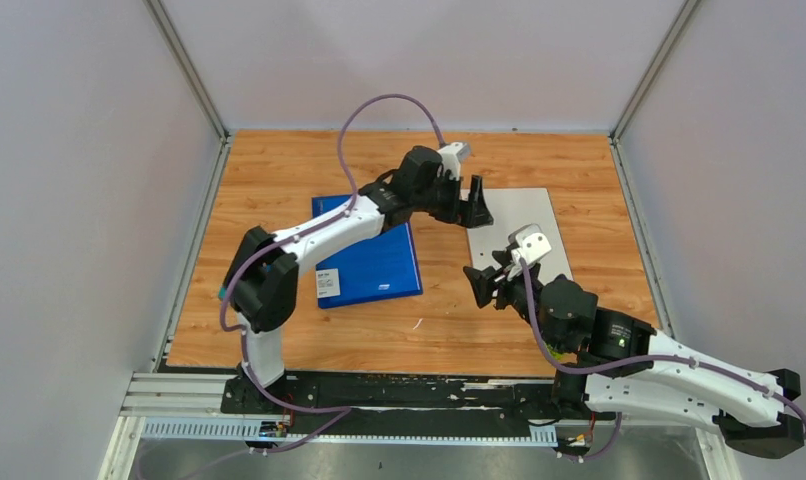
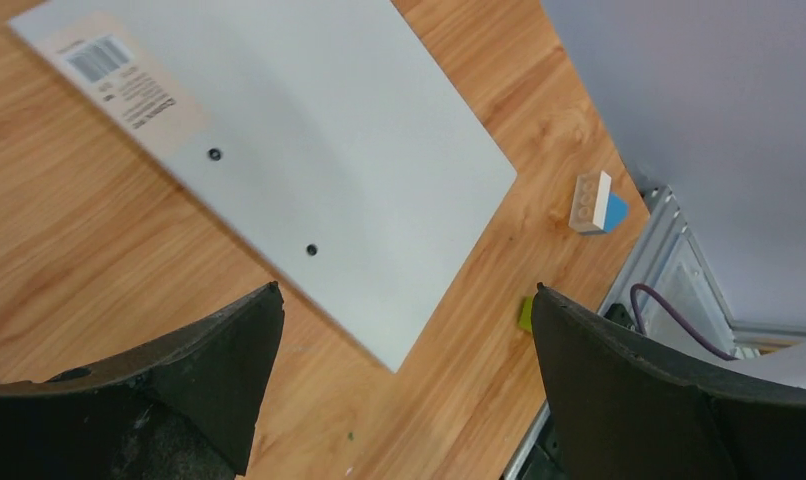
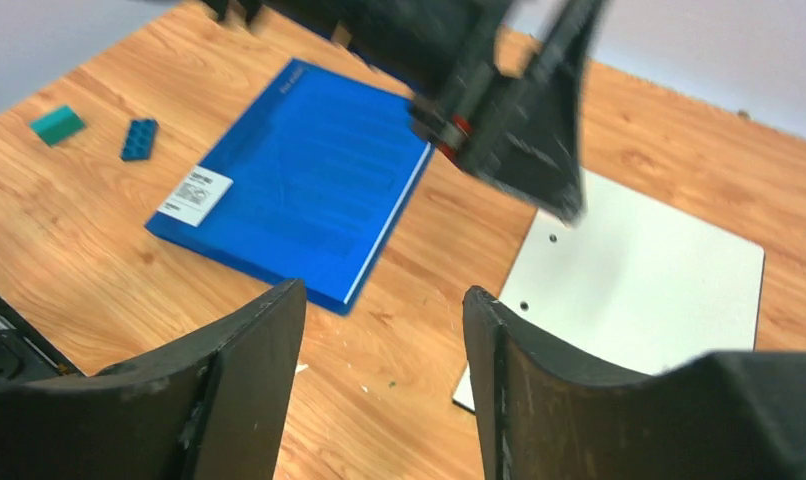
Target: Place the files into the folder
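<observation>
Near the desk's [image 1: 279, 180] middle the folder [image 1: 367, 250] lies shut, with a grey cover [image 1: 524, 235] beside it, toward the right edge. No files are visible; perhaps they are already inside. The left pincer [image 1: 477, 207] and right pincer [image 1: 484, 287] hang open and empty.

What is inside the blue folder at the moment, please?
The folder lies closed on the table; only its blue front and white label show. Whatever is inside is covered.

I work in a lab test cell: blank grey panels [image 1: 69, 200] and aluminium posts [image 1: 187, 70] box in my wooden tabletop [image 1: 279, 170].
</observation>
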You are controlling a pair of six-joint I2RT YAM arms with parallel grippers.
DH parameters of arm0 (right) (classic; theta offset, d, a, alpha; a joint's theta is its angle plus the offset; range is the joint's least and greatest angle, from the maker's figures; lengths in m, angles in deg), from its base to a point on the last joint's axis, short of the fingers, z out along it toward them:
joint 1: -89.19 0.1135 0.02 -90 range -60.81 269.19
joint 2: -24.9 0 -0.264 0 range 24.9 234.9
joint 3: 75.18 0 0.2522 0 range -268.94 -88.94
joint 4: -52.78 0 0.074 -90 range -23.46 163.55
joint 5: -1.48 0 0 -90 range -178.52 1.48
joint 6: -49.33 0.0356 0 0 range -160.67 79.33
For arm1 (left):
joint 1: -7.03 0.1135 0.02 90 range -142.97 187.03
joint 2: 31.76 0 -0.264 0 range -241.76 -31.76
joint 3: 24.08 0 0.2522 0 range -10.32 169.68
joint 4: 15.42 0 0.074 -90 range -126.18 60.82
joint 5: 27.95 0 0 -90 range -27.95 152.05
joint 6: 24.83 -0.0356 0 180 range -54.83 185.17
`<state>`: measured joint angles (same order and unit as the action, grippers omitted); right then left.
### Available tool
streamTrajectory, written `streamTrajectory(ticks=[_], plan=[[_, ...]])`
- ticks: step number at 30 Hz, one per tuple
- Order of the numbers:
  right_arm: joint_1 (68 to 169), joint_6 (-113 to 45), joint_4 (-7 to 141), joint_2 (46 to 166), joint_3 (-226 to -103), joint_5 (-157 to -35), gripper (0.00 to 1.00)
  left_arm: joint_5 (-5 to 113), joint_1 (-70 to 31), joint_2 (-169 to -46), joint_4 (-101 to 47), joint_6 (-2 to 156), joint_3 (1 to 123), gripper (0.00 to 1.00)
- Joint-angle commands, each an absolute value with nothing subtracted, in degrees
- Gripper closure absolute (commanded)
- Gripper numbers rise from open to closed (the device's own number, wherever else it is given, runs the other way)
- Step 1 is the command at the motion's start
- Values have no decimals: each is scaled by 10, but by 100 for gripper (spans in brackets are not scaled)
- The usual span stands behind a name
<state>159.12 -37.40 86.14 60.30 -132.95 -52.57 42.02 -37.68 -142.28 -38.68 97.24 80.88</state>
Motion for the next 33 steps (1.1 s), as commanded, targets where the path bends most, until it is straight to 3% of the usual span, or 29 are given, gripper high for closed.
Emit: streamTrajectory(ticks=[1, 8, 9, 13, 20, 33], plan=[[1590, -307, 917, 599, -1325, -478, 34, 463, -327, -1295, -397, 929, 737, 0], [1590, -264, 922, 614, -1290, -470, 2, 506, -289, -1160, -454, 864, 644, 0], [1590, -252, 926, 624, -1288, -465, 1, 524, -288, -1143, -469, 849, 639, 0], [1578, -207, 946, 670, -1287, -460, 0, 584, -289, -1063, -520, 798, 613, 0], [1446, -176, 915, 717, -1270, -666, 0, 606, -289, -896, -535, 775, 495, 0], [1445, -84, 899, 608, -1244, -600, 1, 594, -288, -625, -486, 883, 268, 0]])
